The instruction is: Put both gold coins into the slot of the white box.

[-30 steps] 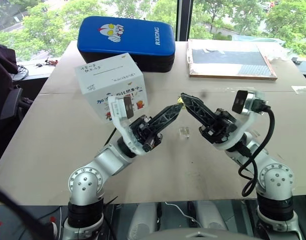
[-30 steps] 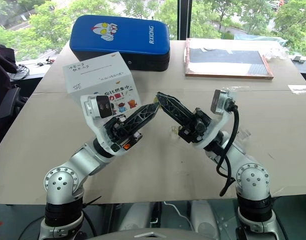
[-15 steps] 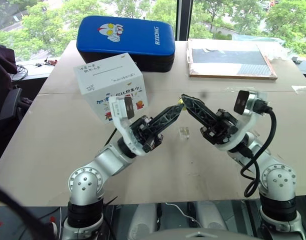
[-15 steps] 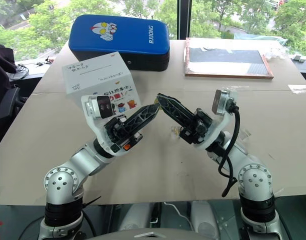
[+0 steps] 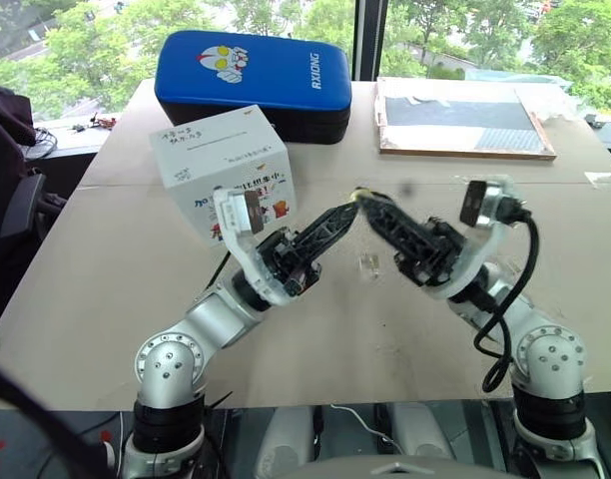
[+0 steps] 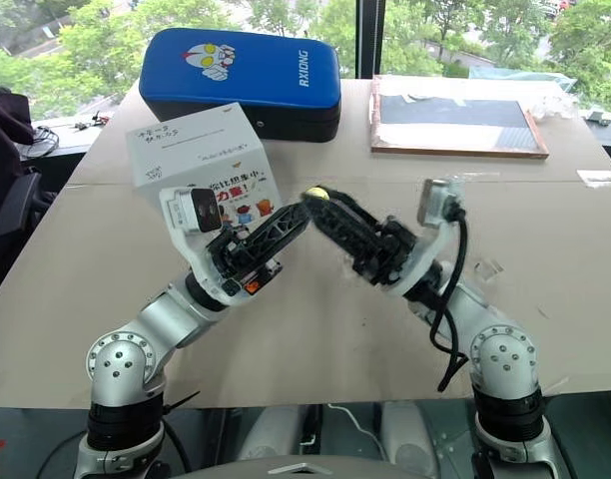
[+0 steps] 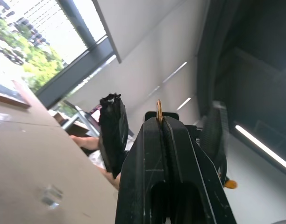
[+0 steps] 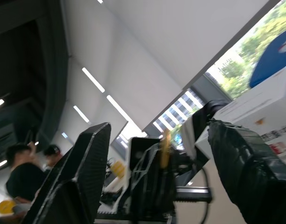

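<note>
Standing over the pale tan table [image 5: 106,259], both arms are raised with their tips meeting above its middle. Left pincer [image 5: 353,203]: fingers pressed together on a gold coin [image 7: 158,111], held edge-on, its rim poking out past the fingertips. Right pincer [image 8: 164,154]: fingers spread apart, one on each side of the left pincer's tip and the coin; in the head views its tip is blurred, with a yellow glint right where the two pincers meet. I can make out just this one coin.

The white box [image 5: 224,165] sits on the table behind the left arm, handwritten face up, cartoon face toward the robot. The slot [image 5: 218,141] shows as a thin dark line across that top face. The coin is in the air, apart from the box, to the box's right.

Surface: the table is made of two boards with a seam running across behind the pincers. A small clear plastic piece [image 5: 367,264] lies on the top below the meeting fingertips. At the far edge lies a blue padded case [image 5: 253,80] with a cartoon hero, just behind the box. To its right rests a flat wood-framed board [image 5: 465,120] with a dark panel.

Room: big windows behind the table, green trees outside. Ceiling with strip lights. People stand in the background of the right wrist view [image 8: 22,172].
</note>
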You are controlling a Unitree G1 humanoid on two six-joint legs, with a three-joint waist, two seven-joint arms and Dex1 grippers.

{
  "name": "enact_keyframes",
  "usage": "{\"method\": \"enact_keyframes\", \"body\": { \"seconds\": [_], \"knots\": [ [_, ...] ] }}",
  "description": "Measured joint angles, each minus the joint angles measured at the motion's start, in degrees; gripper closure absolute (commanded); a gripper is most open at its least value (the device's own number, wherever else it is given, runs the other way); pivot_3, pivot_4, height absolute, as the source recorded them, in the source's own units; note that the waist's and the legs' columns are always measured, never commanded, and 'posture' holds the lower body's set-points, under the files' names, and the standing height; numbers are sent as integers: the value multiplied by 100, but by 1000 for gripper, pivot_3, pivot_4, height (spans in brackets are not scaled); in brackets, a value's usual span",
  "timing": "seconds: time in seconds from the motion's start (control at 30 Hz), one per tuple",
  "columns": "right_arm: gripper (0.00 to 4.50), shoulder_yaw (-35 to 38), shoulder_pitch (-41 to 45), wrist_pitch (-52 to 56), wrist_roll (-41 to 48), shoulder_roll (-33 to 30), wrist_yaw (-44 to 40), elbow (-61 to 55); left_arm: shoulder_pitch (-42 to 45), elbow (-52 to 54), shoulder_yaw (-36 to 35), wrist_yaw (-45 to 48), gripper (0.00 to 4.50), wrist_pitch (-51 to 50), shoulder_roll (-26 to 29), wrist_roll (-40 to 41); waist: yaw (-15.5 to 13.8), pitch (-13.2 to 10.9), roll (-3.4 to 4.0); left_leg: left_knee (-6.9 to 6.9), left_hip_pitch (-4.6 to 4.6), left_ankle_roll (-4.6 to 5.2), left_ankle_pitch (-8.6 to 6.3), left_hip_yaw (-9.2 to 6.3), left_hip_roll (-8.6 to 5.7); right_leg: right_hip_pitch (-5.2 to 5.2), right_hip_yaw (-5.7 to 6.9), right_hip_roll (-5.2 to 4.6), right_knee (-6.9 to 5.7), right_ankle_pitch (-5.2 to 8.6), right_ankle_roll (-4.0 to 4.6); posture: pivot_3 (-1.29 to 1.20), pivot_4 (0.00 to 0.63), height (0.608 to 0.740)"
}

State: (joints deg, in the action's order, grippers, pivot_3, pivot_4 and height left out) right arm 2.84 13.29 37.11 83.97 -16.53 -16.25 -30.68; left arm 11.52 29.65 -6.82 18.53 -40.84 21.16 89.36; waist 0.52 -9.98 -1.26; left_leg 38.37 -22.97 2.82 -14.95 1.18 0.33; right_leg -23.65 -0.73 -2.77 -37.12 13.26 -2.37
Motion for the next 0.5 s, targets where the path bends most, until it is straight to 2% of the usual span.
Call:
{"method": "enact_keyframes", "body": {
  "seconds": [0.1,0.2,0.23,0.3,0.37,0.43,0.5],
  "knots": [
    [931,264,-209,107,-150,-600,-365,31,369,-283,-580,226,4500,-5,758,-113,13,-2,2,-6,2,0,0,2,1,-2,14,3,3,1,1,0,150,740],
    [931,408,-217,103,-566,-1076,-864,43,924,-870,-929,940,4500,-95,1853,-619,29,-9,5,-15,5,0,0,6,3,-5,17,11,6,1,0,0,150,740],
    [931,441,-198,90,-646,-1145,-919,59,1023,-971,-967,1041,4500,-101,2013,-717,28,-10,5,-15,3,0,0,4,4,-5,19,11,6,1,1,0,150,740],
    [931,483,25,-9,-1229,-1639,-1371,178,1556,-1571,-939,1881,4500,-28,2885,-1515,22,-25,4,-16,-5,0,0,5,1,-11,22,16,20,2,1,0,150,740],
    [931,490,231,-119,-1721,-1992,-1761,225,1976,-2097,-834,2701,4500,300,3474,-2281,20,-24,6,-17,-1,1,-1,15,-2,-8,17,14,24,3,2,0,150,740],
    [931,397,579,-198,-2274,-2263,-2133,293,2533,-2976,-375,3765,4500,841,3997,-3389,12,-24,6,-23,-3,1,-1,17,-2,-9,16,14,33,3,1,0,150,740],
    [931,361,750,-232,-2455,-2275,-2229,328,2844,-3557,-122,4300,4500,1140,4044,-3930,5,-24,5,-29,-6,2,-1,13,1,-9,21,13,37,0,-8,0,150,740]
  ]
}}
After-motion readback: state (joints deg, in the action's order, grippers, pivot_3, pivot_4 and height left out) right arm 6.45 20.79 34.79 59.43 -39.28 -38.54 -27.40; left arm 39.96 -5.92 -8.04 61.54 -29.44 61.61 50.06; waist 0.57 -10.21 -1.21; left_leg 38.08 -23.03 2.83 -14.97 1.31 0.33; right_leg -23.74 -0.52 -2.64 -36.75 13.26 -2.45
